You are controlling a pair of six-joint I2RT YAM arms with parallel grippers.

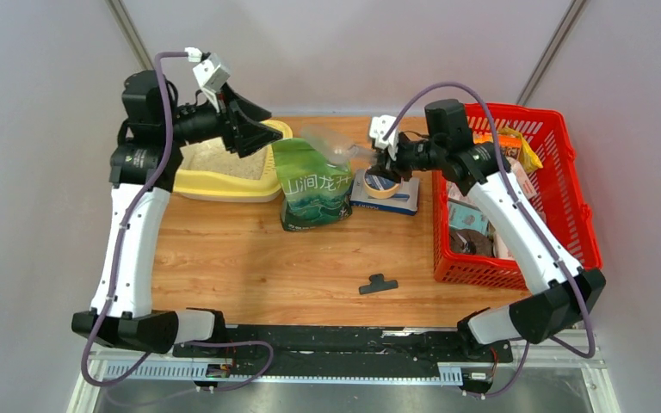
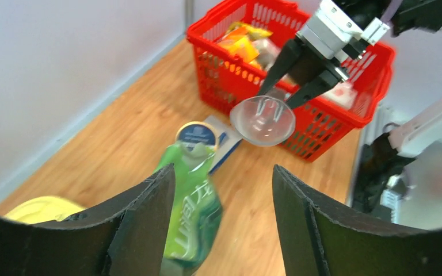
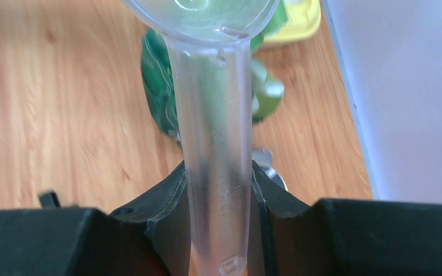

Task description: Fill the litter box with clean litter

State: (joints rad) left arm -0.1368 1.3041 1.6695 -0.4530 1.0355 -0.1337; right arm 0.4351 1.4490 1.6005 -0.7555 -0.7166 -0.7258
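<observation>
Left hand [image 1: 256,129] hangs released, its 2 black fingers [image 2: 144,224] spread wide with nothing between them, above the right end of the litter box [image 1: 224,188]. That box, a pale yellow tray, lies at 10 o'clock on the wooden counter [image 1: 241,258], and pale beige granules [image 1: 205,155] cover its floor. Just beside the box's right end, near 12 o'clock, stands the green litter pouch [image 1: 314,185] with white characters on its front; its top is blurred. At 5 o'clock from the pouch, near the counter's front edge, lies a small black clip [image 1: 379,283]. At 3 o'clock from the pouch, a roll of tape [image 1: 383,183] rests on a flat blue and white carton [image 1: 392,204]. Above them the right hand [image 2: 279,96] is clenched on the handle of a clear plastic scoop [image 2: 262,121], 1 finger on each side of the handle. The scoop's bowl points toward 9 o'clock, held in the air over the pouch's top. At 3 o'clock on the counter sits a red lattice basket [image 1: 568,185] full of packets.
</observation>
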